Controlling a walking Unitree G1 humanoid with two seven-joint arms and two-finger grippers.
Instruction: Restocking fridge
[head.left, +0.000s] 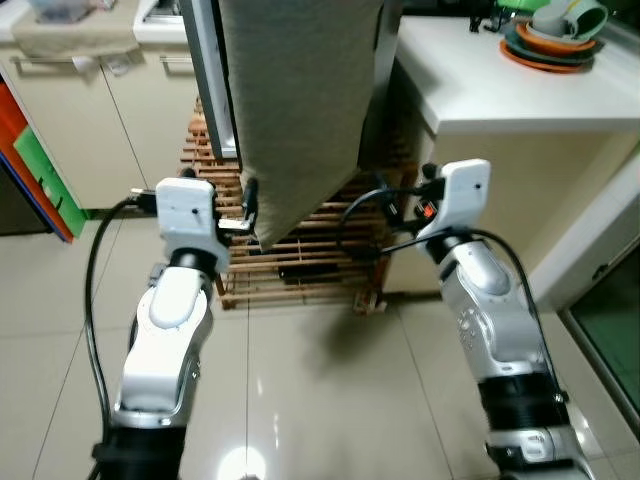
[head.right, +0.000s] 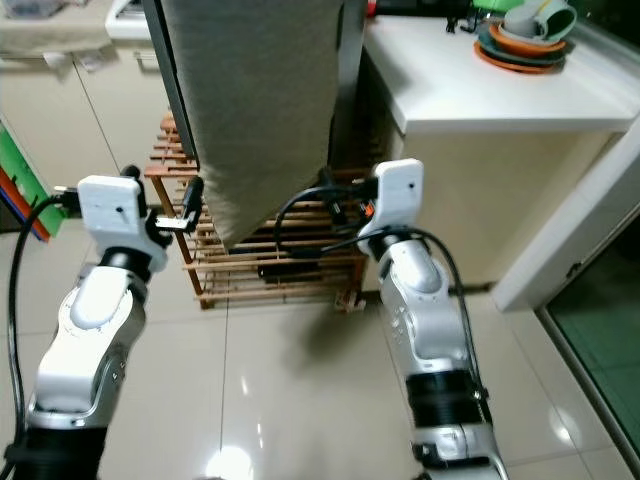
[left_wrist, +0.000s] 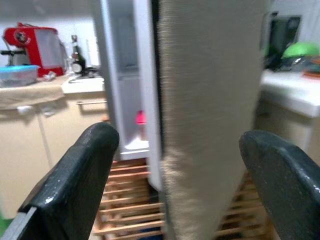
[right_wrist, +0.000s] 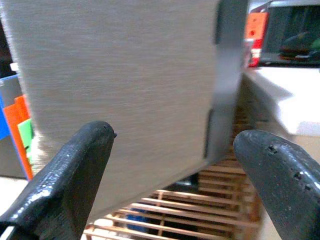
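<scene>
The fridge's brushed grey door (head.left: 300, 100) hangs straight ahead, swung partly out from the white fridge body (head.left: 212, 80). My left gripper (head.left: 246, 212) is raised at the door's lower left corner. In the left wrist view its fingers (left_wrist: 75, 185) stand open, with the door's edge (left_wrist: 210, 100) between them and some way off. Past that edge is the white interior with a small pink item (left_wrist: 141, 118). My right gripper (head.left: 388, 207) is raised at the door's lower right. It is open too (right_wrist: 172, 175), facing the door face (right_wrist: 120, 75), with nothing held.
A slatted wooden rack (head.left: 300, 270) stands on the floor under the fridge. A white counter (head.left: 500, 80) on the right carries stacked plates and cups (head.left: 555, 35). Beige cabinets (head.left: 90, 110) and orange-green panels (head.left: 30, 170) are on the left. A red coffee machine (left_wrist: 30, 42) sits on the far counter.
</scene>
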